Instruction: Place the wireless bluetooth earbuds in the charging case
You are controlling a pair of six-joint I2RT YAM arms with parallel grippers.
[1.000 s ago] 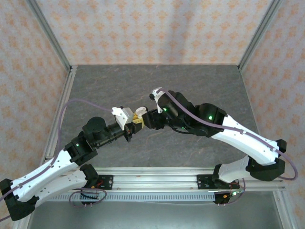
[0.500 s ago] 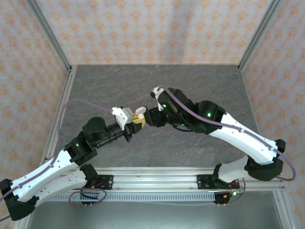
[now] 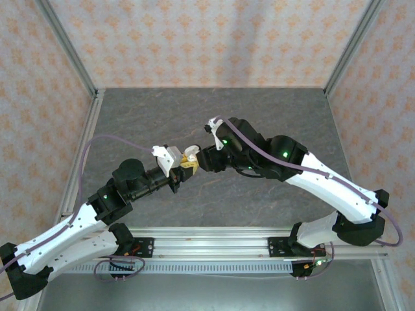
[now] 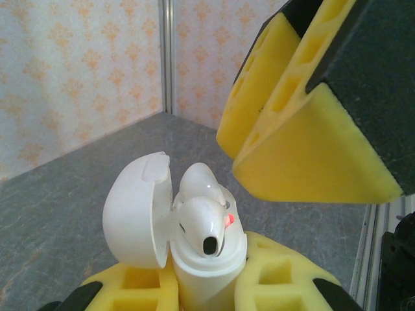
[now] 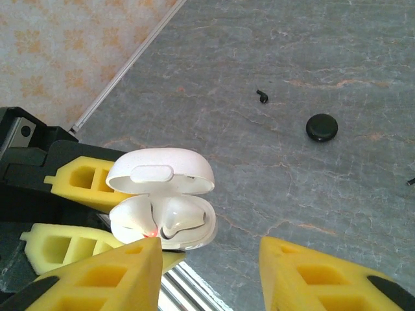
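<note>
Left gripper (image 4: 209,295) is pinched tight round the bottom of the white case (image 4: 207,262). Its lid (image 4: 136,210) is flipped open at 9 o'clock, and both white earbuds (image 4: 204,223) sit in their slots. Right gripper (image 5: 211,275) is roughly half open and holding nothing, hovering just off the case at 7 o'clock in its own camera. My worry is that those fat yellow fingers (image 5: 324,278) clip the lid, tip a bud out, or twist the case loose. A black earbud (image 5: 261,97) and a round black case (image 5: 321,127) lie on the table (image 5: 311,52) around 1–2 o'clock.

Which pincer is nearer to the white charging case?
Left. The left pincer is clamped around the base of the open white charging case; the right pincer hovers open just above it, not touching.
</note>
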